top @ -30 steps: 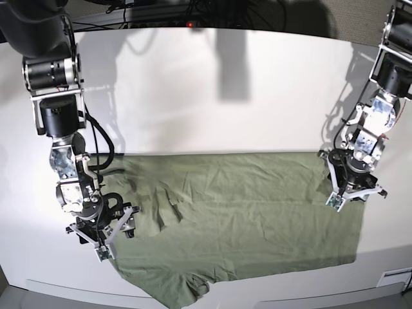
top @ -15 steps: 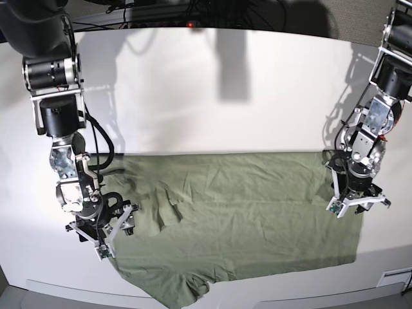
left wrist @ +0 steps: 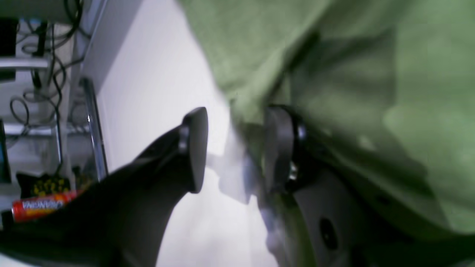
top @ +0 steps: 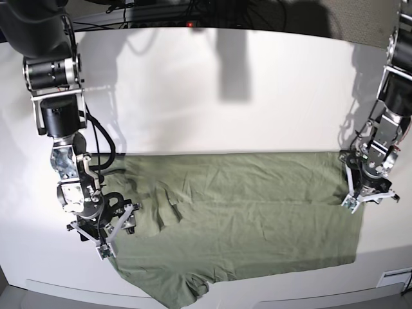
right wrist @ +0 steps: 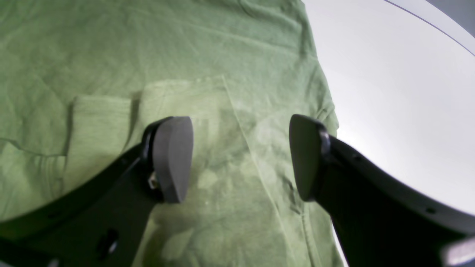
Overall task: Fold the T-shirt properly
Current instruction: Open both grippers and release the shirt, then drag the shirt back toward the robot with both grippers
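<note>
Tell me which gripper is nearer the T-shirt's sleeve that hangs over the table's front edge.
Right. The right gripper hovers over the T-shirt just up-left of that sleeve; the left gripper is at the shirt's opposite end.

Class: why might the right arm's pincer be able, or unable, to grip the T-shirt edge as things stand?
Probably able. The right pincer is open and sits just over the T-shirt near its edge, with nothing between its pads and the cloth.
</note>
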`<action>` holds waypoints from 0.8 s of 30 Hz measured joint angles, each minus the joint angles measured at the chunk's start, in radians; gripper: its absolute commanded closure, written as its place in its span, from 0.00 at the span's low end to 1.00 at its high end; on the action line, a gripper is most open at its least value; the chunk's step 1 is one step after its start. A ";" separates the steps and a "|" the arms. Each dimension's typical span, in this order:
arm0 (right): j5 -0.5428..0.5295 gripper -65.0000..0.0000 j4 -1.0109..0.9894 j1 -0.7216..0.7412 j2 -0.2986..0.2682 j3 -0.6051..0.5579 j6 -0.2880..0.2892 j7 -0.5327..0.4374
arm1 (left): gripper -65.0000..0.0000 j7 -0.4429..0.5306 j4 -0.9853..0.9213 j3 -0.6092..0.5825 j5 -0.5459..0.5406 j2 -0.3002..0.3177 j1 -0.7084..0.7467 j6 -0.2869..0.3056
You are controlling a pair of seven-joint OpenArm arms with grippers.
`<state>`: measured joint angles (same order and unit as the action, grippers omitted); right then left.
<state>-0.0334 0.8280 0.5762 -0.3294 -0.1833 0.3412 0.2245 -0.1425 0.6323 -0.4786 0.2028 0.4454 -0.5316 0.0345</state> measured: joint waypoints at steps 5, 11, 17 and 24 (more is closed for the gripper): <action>0.003 0.37 0.000 0.000 -0.002 0.000 -0.001 -0.002 | 0.63 0.022 -0.066 0.000 -0.001 -0.019 -0.052 0.000; 0.000 0.37 0.000 0.000 -0.002 0.000 -0.001 -0.005 | 0.63 0.027 -0.066 0.000 -0.061 -0.046 -0.107 -0.001; 0.000 0.37 0.000 0.000 -0.002 0.000 -0.001 -0.001 | 0.63 0.014 -0.066 0.000 -0.077 -0.063 -0.119 -0.001; 0.000 0.37 0.000 -0.003 -0.001 0.000 -0.001 0.013 | 0.63 -0.051 -0.066 0.001 -0.282 -0.063 -0.109 -0.002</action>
<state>-0.0330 0.8280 0.5732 -0.3302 -0.1833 0.3405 0.2375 -0.1940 0.5663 -0.4778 -0.0795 0.3820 -0.6403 0.0330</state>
